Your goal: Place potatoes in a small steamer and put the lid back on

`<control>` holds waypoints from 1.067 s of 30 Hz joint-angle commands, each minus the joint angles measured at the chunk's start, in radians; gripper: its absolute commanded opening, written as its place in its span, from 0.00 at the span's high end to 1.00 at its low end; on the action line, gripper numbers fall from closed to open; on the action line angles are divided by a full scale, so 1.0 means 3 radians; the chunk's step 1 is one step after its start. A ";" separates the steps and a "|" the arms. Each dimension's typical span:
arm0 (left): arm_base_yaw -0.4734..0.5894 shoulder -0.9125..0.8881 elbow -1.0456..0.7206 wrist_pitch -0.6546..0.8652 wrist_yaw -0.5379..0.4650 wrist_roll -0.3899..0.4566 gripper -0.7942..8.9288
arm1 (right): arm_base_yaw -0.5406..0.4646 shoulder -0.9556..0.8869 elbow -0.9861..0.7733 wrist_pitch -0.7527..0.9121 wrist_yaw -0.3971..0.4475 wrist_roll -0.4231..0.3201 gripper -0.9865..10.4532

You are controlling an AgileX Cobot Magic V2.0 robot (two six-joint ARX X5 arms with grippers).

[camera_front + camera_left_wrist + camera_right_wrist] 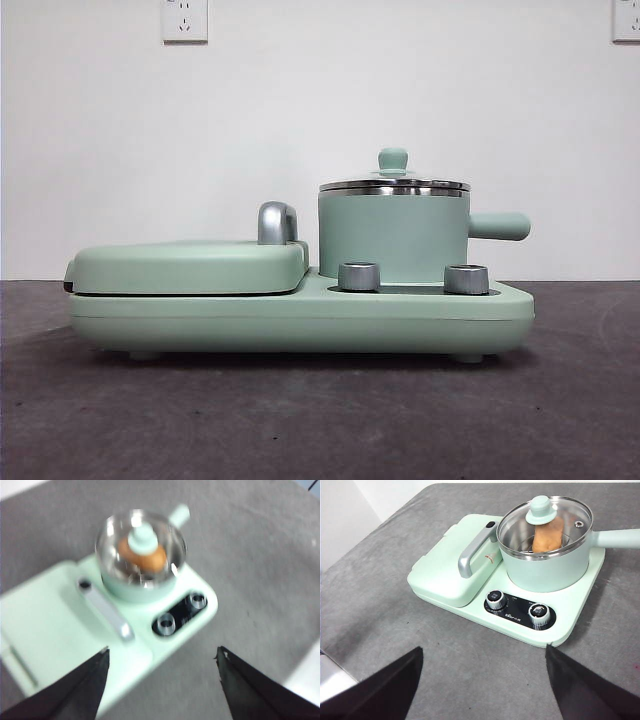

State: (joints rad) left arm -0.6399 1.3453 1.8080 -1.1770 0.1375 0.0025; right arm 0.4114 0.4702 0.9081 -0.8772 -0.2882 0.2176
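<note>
Potato in, lid on, both arms backed off.

Nearest me, the left gripper point(162, 662) and right gripper point(482, 662) hang spread and empty, apart from the cooker, likely because nothing's left to do. Beyond, the small steamer point(393, 238) holds the potato point(547, 535) under the lid point(546, 522), seated on its rim.

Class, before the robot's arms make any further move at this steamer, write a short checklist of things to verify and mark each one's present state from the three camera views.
1. Potato inside the small steamer: ok, seen through the glass.
2. Lid back on the steamer's rim: ok, it sits level in the front view.
3. Left gripper open, holding nothing, apart from the appliance: ok.
4. Right gripper open, holding nothing, apart from the appliance: ok.
5. Griddle cover closed: ok.
6. Two knobs switched off: cannot tell.
</note>
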 commanded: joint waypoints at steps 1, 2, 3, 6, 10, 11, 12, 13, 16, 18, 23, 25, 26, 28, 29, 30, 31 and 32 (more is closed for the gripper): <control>-0.0024 -0.0432 -0.0505 0.0005 0.0018 -0.0027 0.56 | 0.0017 0.0019 0.0024 0.0043 -0.0013 0.0036 0.58; -0.0024 -0.0607 -0.0707 0.0005 0.0018 -0.0052 0.56 | 0.0017 0.0019 0.0024 0.0043 -0.0014 0.0036 0.58; -0.0024 -0.0758 -0.0880 0.0014 0.0018 -0.0076 0.56 | 0.0017 0.0019 0.0024 0.0045 -0.0014 0.0036 0.57; -0.0024 -0.1235 -0.1391 0.0146 0.0018 -0.0179 0.56 | 0.0017 0.0019 0.0024 0.0043 -0.0015 0.0034 0.57; -0.0024 -0.1862 -0.1960 0.0484 0.0017 -0.0354 0.56 | 0.0017 0.0019 0.0024 0.0041 -0.0075 0.0033 0.57; -0.0024 -0.2013 -0.2085 0.0587 0.0015 -0.0420 0.56 | 0.0017 0.0019 0.0024 0.0042 -0.0095 0.0033 0.57; -0.0024 -0.2143 -0.2190 0.0680 0.0015 -0.0486 0.56 | 0.0017 0.0019 0.0024 0.0042 -0.0100 0.0033 0.57; -0.0024 -0.2282 -0.2303 0.0787 0.0015 -0.0562 0.56 | 0.0017 0.0019 0.0024 0.0041 -0.0100 0.0033 0.57; -0.0024 -0.2616 -0.2555 0.0968 0.0015 -0.0715 0.57 | 0.0017 0.0019 0.0024 0.0043 -0.0098 0.0033 0.57; -0.0024 -0.2754 -0.2654 0.0974 0.0015 -0.0765 0.57 | 0.0017 0.0019 0.0024 0.0046 -0.0092 0.0033 0.57; -0.0024 -0.2847 -0.2700 0.0910 -0.0009 -0.0740 0.91 | 0.0017 0.0019 0.0024 0.0043 -0.0086 -0.0010 0.89; -0.0024 -0.2846 -0.2700 0.0921 -0.0025 -0.0750 0.91 | 0.0017 0.0019 0.0024 0.0045 -0.0088 -0.0013 0.90; -0.0025 -0.2846 -0.2700 0.0918 -0.0025 -0.0753 0.91 | 0.0017 0.0018 0.0024 0.0045 -0.0088 -0.0003 0.90; -0.0025 -0.2846 -0.2698 0.0918 -0.0024 -0.0750 0.91 | 0.0017 0.0015 0.0024 0.0045 -0.0088 -0.0005 0.90; -0.0025 -0.2847 -0.2696 0.0924 -0.0024 -0.0750 0.91 | 0.0017 0.0015 0.0024 0.0046 -0.0086 -0.0004 0.90; -0.0024 -0.2847 -0.2694 0.0930 -0.0024 -0.0752 0.91 | 0.0017 0.0015 0.0024 0.0046 -0.0086 -0.0005 0.90; -0.0024 -0.2848 -0.2693 0.0935 -0.0025 -0.0749 0.91 | 0.0017 0.0015 0.0024 0.0046 -0.0086 -0.0004 0.90; -0.0024 -0.2852 -0.2692 0.0933 -0.0024 -0.0750 0.91 | 0.0017 0.0015 0.0024 0.0046 -0.0086 -0.0005 0.90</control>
State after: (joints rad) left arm -0.6399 0.4885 0.9897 -0.9138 0.1322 -0.2153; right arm 0.4114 0.4706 0.9081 -0.8772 -0.3141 0.2169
